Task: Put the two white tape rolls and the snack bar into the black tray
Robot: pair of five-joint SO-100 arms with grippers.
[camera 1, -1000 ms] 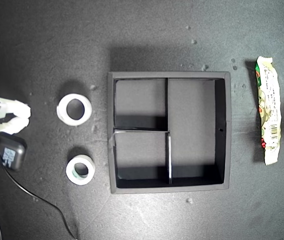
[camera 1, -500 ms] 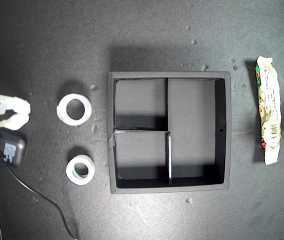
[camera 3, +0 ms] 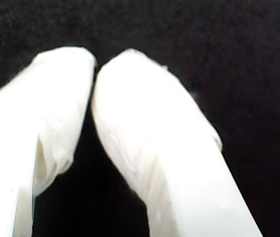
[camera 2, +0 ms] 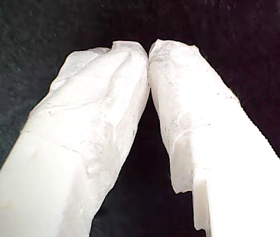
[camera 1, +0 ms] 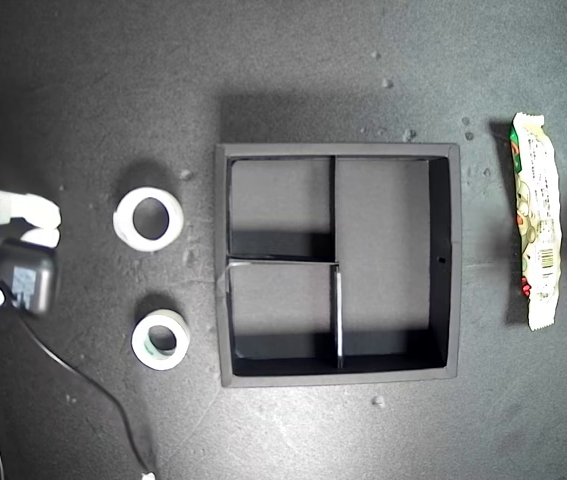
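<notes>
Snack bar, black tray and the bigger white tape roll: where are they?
snack bar (camera 1: 536,222): exterior view, middle of its wrapper.
black tray (camera 1: 454,262): exterior view, its side wall.
bigger white tape roll (camera 1: 128,229): exterior view, its white ring.

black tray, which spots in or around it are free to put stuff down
All three compartments of the black tray are bare. Open mat lies between tray and snack bar. Tighter on the exterior view's left: the larger tape roll and smaller tape roll sit beside an arm.

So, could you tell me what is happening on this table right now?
Nothing is being handled yet. My first gripper and my second gripper are both shut and empty. The two white tape rolls and the snack bar lie on the mat on opposite sides of the black tray, whose compartments hold nothing.
</notes>
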